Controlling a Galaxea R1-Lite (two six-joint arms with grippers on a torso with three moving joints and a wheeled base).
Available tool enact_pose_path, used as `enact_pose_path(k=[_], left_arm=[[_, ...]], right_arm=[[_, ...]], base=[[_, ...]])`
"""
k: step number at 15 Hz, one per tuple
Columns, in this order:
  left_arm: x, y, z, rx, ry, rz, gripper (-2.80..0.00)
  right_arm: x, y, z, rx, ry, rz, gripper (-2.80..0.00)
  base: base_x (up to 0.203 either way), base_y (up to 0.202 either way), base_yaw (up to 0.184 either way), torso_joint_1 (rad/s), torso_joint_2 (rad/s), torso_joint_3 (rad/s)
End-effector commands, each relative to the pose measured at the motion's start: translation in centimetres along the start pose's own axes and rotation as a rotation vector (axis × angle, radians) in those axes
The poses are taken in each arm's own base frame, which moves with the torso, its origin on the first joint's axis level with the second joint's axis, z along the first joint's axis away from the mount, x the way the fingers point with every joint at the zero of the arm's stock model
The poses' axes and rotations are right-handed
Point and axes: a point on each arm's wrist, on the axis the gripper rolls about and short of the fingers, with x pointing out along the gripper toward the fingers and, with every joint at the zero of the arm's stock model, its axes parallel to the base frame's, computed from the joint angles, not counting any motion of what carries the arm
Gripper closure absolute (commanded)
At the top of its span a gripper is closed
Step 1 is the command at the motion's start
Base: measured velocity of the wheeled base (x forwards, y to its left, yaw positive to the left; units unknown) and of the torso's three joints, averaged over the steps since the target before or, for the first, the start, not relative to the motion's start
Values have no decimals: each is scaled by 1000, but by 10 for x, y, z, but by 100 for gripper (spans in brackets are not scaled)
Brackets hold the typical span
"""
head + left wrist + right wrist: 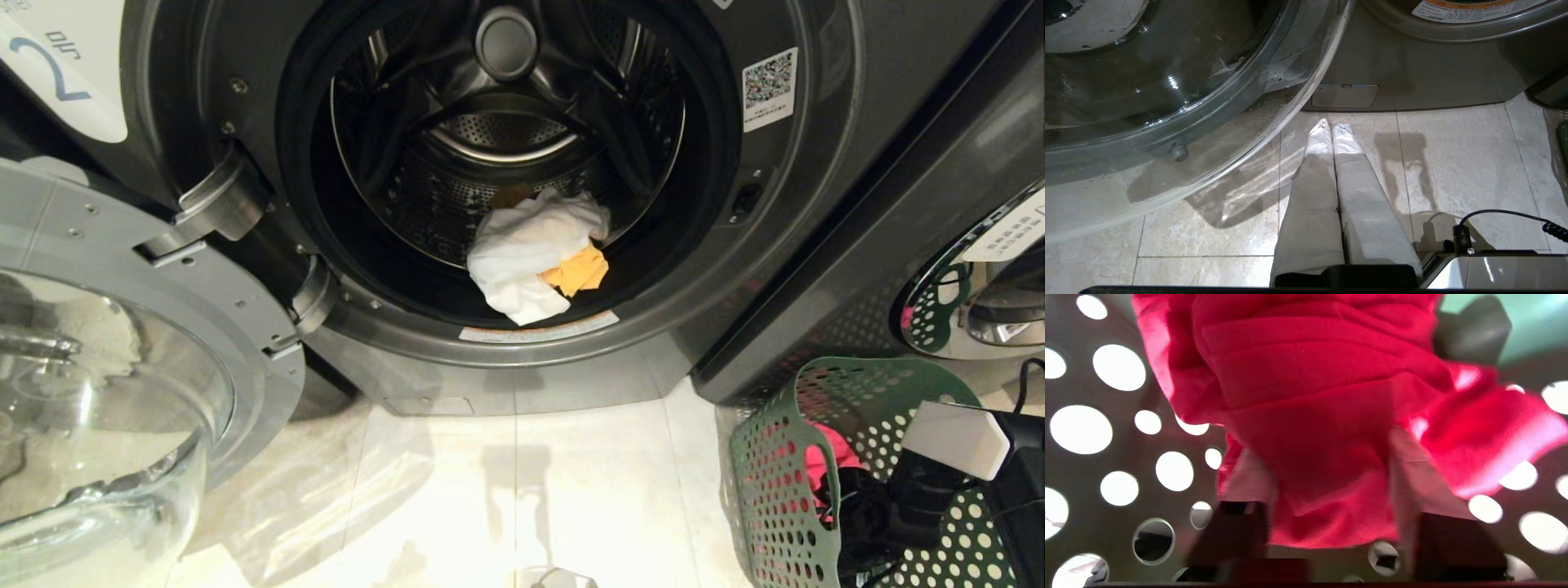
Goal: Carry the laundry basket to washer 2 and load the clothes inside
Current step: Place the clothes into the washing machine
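Washer 2 (816, 269) stands open in front of the robot, its glass door (106, 392) swung out to the left and hanging low over the tiled floor (522, 490). In the drum, near the front lip, lie the white garment (522, 253) and the yellow-orange garment (576, 271), touching each other. The laundry basket (775, 474) sits on the floor at the lower right, just beside the washer's right corner and below a neighbouring machine's chrome-rimmed door (971, 286). The right arm reaches down into the basket, where the right claw (1331, 506) has its fingers (1241, 486) on either side of the pink-red garment (1314, 416); whether they already pinch the cloth I cannot tell. The perforated basket wall closes in tightly around that claw. The left claw (1331, 127) hangs parked over the floor, fingers pressed together, near the open door's rim and before the washer's base panel (1345, 96).
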Motion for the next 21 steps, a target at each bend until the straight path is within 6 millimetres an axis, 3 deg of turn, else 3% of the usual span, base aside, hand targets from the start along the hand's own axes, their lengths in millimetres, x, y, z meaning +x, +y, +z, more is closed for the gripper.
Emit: enact_pose_path(k=[1, 8, 11, 16, 19, 21], left_arm=[[0, 0, 0, 0, -1, 0, 0], [0, 0, 0, 0, -1, 0, 0], [0, 0, 0, 0, -1, 0, 0], [0, 0, 0, 0, -1, 0, 0], [0, 0, 0, 0, -1, 0, 0], [0, 0, 0, 0, -1, 0, 0]], right_arm=[[-14, -2, 6, 19, -1, -2, 0], [-74, -19, 25, 97, -7, -18, 0], [-111, -20, 31, 118, -30, -13, 0], [-196, -13, 25, 116, -89, 22, 0], [-256, -5, 8, 65, -196, 55, 0], [-299, -2, -14, 3, -291, 71, 0]], base=[[0, 0, 0, 0, 0, 0], [0, 0, 0, 0, 0, 0], [0, 0, 0, 0, 0, 0], [0, 0, 0, 0, 0, 0], [0, 0, 0, 0, 0, 0], [0, 0, 0, 0, 0, 0]])
